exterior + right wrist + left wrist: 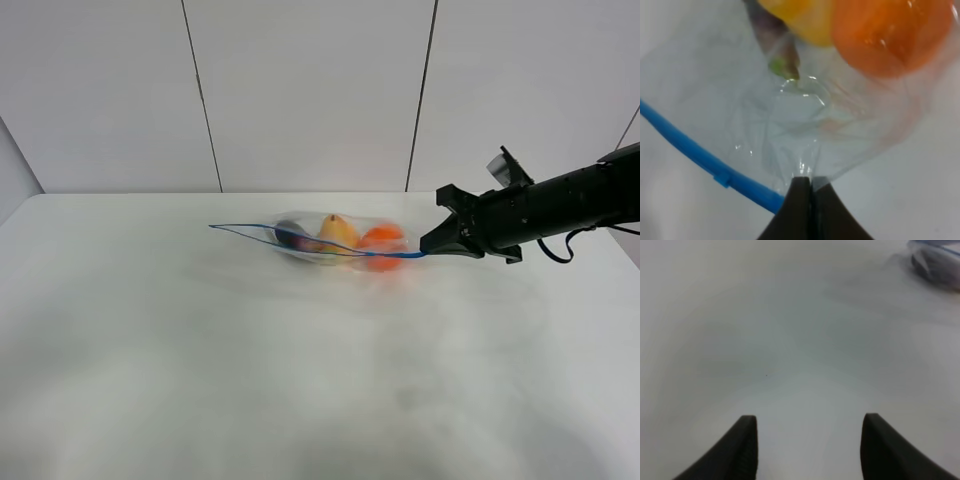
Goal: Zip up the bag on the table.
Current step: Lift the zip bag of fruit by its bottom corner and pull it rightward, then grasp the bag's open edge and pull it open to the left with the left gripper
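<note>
Bag [790, 115] corner clamped in R end effector [810, 181]; L end effector [810, 419] agape over table [790, 315] — wrist cam only.

The white matte table [250, 380] carried a clear plastic bag [340, 240], which looked blurred in the high view. Most of the bare tabletop lay on the near side of the bag, with a narrower band beyond it up to the table's far edge. A blue zipper strip [690, 150] ran along the bag's near edge and tapered to a thin point at the bag's left end. Through the plastic showed a purple piece [293, 235] at the bag's left, a yellow piece [338, 230] in its middle and an orange piece [382, 238] at its right.
</note>
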`<state>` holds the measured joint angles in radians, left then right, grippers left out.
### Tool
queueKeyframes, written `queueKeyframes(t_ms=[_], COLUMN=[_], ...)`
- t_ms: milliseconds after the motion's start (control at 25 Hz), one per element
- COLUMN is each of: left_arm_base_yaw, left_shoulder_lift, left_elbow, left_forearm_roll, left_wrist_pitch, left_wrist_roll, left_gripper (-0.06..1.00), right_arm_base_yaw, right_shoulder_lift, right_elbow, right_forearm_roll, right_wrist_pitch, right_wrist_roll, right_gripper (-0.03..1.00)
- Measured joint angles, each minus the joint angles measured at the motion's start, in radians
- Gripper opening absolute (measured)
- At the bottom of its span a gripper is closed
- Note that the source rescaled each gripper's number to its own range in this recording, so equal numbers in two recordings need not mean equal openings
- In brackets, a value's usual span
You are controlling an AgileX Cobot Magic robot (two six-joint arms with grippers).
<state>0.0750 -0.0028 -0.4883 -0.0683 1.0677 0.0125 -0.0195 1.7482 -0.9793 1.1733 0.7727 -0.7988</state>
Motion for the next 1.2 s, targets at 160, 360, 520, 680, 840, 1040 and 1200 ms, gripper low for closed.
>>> queueKeyframes(t_ms=[160, 360, 520, 680, 840, 1040, 1200], left_arm_base_yaw=[0.000, 0.000, 0.000, 0.000, 0.000, 0.000, 0.000], left_shoulder_lift=[0.000, 0.000, 0.000, 0.000, 0.000, 0.006, 0.062], left_elbow=[0.000, 0.000, 0.000, 0.000, 0.000, -0.038, -0.102], left_forearm_roll=[0.000, 0.000, 0.000, 0.000, 0.000, -0.001, -0.001], left_wrist_pitch=[0.000, 0.000, 0.000, 0.000, -0.002, -0.014, -0.020], left_wrist_roll=[0.000, 0.000, 0.000, 0.000, 0.000, 0.000, 0.000], left_gripper=[1.00, 1.00, 1.00, 1.00, 1.00, 1.00, 1.00], right_arm_base_yaw=[0.000, 0.000, 0.000, 0.000, 0.000, 0.000, 0.000], right_shoulder_lift=[-0.001, -0.001, -0.001, -0.001, -0.001, -0.001, -0.001], right_elbow=[0.000, 0.000, 0.000, 0.000, 0.000, 0.000, 0.000], right_forearm_roll=[0.000, 0.000, 0.000, -0.011, -0.027, -0.030, -0.030], right_wrist_pitch=[0.002, 0.002, 0.002, 0.003, 0.008, 0.001, -0.009], right_wrist_roll=[0.000, 0.000, 0.000, 0.000, 0.000, 0.000, 0.000], right_gripper=[0.00, 0.00, 0.00, 0.00, 0.00, 0.00, 0.00])
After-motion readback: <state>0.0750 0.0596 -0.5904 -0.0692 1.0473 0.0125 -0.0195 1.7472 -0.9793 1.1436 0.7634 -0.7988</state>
